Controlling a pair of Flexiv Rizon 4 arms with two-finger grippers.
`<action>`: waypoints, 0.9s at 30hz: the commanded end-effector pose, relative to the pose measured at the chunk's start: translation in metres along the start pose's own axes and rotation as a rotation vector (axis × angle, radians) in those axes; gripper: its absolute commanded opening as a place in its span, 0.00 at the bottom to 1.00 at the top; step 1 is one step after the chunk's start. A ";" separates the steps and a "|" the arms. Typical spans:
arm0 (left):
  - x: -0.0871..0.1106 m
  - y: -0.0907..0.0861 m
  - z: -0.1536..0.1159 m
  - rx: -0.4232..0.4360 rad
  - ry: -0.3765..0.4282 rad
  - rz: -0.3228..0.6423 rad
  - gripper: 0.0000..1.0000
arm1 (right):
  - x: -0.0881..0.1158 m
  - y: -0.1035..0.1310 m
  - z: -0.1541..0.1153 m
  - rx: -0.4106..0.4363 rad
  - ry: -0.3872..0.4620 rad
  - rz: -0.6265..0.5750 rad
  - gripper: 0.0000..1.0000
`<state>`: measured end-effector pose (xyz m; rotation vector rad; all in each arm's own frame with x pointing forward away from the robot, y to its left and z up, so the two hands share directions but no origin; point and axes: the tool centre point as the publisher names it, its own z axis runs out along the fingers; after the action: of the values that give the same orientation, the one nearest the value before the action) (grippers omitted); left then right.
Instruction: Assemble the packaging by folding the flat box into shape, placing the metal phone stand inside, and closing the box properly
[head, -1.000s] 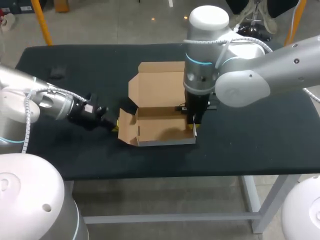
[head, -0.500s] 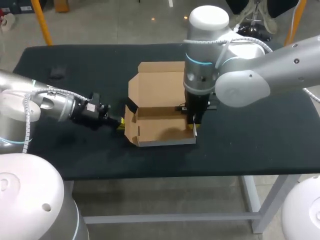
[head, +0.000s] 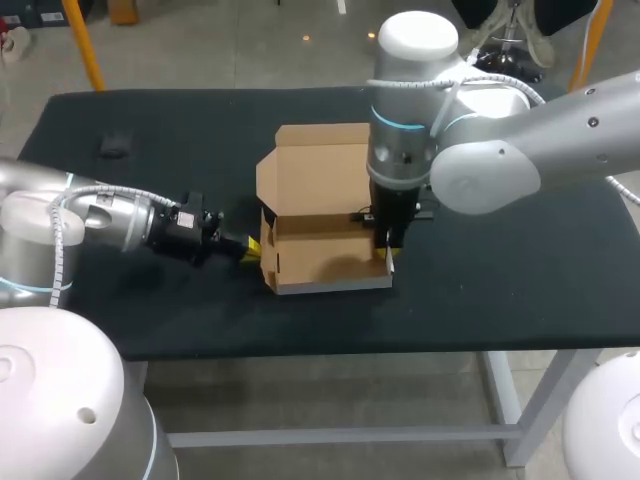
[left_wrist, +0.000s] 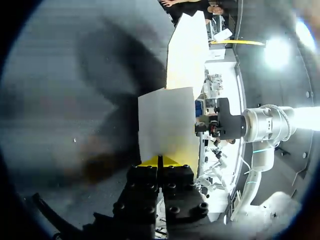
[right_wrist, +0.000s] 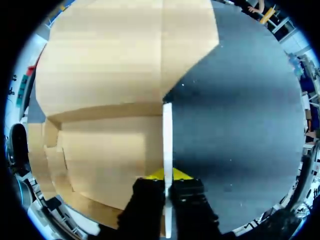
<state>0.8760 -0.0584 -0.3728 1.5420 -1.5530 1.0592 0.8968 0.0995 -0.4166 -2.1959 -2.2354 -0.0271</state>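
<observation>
The brown cardboard box (head: 325, 262) stands mid-table with its lid (head: 320, 165) laid open toward the far side. My left gripper (head: 250, 247) is shut, and its yellow tips press against the outside of the box's left side flap (head: 268, 250), which stands nearly upright. From the left wrist view that flap (left_wrist: 167, 122) rises just ahead of the left gripper (left_wrist: 160, 161). My right gripper (head: 388, 250) reaches down from above and is shut on the box's right wall (right_wrist: 167, 135), whose thin edge runs between the fingers of the right gripper (right_wrist: 167, 176). The box's inside (right_wrist: 105, 155) holds nothing.
A small dark object (head: 113, 147) lies on the black table (head: 520, 260) at the far left. Bare table surface stretches to the right of the box and in front of it.
My left gripper has moved right and pushed the box's left flap from splayed outward to nearly upright. The right arm has stayed still.
</observation>
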 end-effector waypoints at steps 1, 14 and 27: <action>-0.002 -0.002 0.003 -0.004 0.021 0.000 0.00 | 0.001 0.000 -0.001 0.002 -0.003 0.000 0.00; -0.002 -0.004 0.005 0.002 0.048 -0.016 0.12 | 0.001 0.000 -0.001 0.002 -0.003 0.000 0.00; -0.002 -0.007 0.003 0.014 0.092 -0.033 0.19 | 0.001 0.000 -0.001 0.002 -0.003 0.000 0.00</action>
<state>0.8810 -0.0607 -0.3730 1.5117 -1.4617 1.1079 0.8969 0.0996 -0.4164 -2.1961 -2.2352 -0.0278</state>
